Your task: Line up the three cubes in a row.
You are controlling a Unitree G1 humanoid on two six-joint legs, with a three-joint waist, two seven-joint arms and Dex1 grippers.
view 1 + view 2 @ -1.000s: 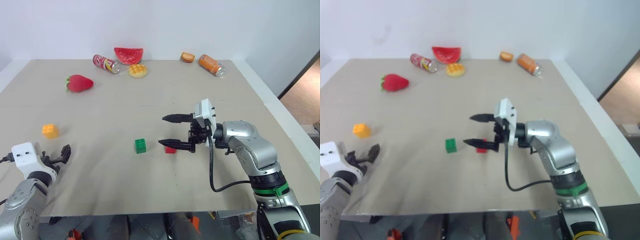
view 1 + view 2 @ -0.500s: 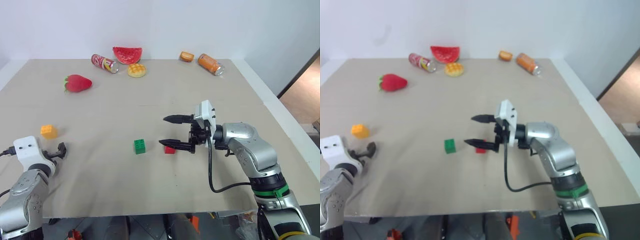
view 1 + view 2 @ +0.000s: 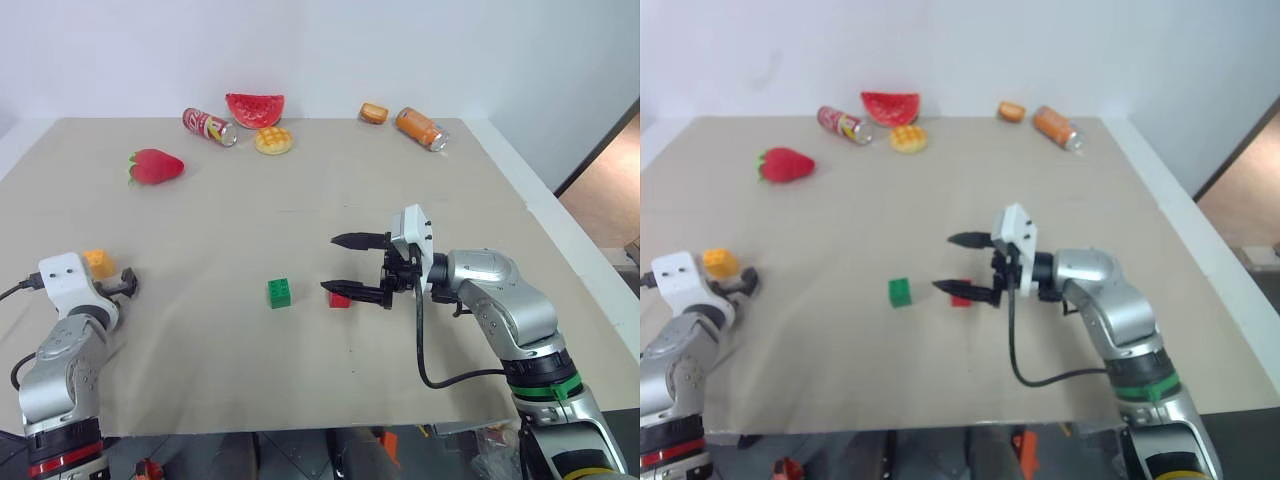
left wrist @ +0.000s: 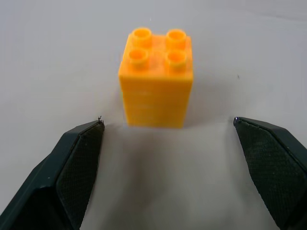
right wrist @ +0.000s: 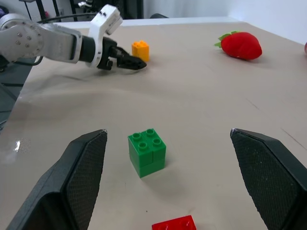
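On table (image 3: 300, 380), 3 cubes (image 3: 280, 292) lie loose.

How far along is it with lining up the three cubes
Partly done: the green cube and red cube already sit side by side mid-table, apart. In hand: the open left gripper faces the orange cube, fingers short of it, nothing held. The open right gripper hovers over the red cube. Left: grasp the orange cube and set it in the row.
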